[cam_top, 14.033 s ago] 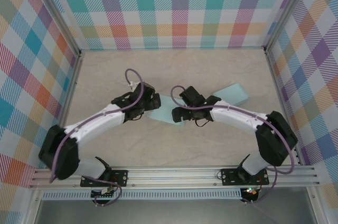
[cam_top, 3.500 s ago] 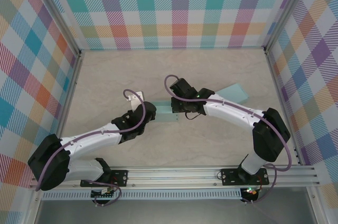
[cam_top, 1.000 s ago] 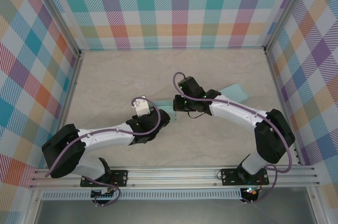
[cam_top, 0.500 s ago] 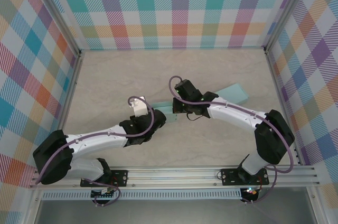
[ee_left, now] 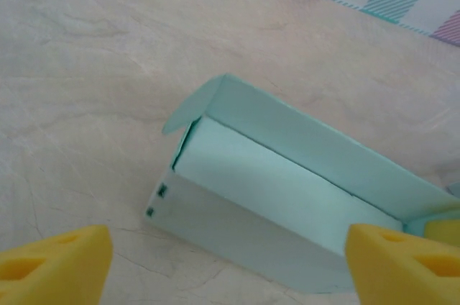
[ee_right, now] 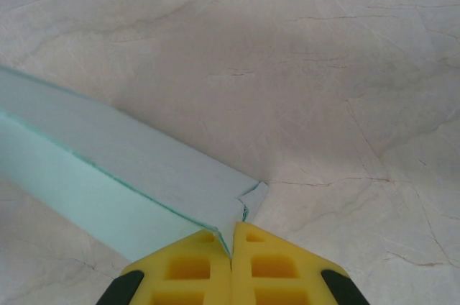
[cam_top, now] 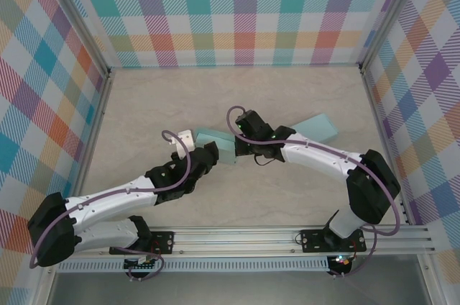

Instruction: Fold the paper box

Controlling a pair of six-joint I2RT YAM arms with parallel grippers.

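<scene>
The pale teal paper box (cam_top: 213,139) sits mid-table, one long wall raised and an end flap bent out. The left wrist view looks onto its long side (ee_left: 280,204), which carries two small dark marks at one end. My left gripper (cam_top: 207,155) hovers just near of the box, open, with the box (ee_left: 280,204) lying between and beyond its yellow fingertips (ee_left: 54,262). My right gripper (cam_top: 238,148) is at the box's right end, shut on the thin edge of a paper wall (ee_right: 144,175); its pads (ee_right: 198,265) pinch the sheet beside a small corner flap.
A second pale teal paper piece (cam_top: 318,126) lies flat at the right, partly under the right arm. Checkered walls enclose the table on three sides. Bare marbled tabletop (cam_top: 158,100) stretches to the left and back.
My left gripper has risen a little and moved slightly toward the near side, the box still between its fingers. The right gripper has closed on the box's right end, shifted slightly left.
</scene>
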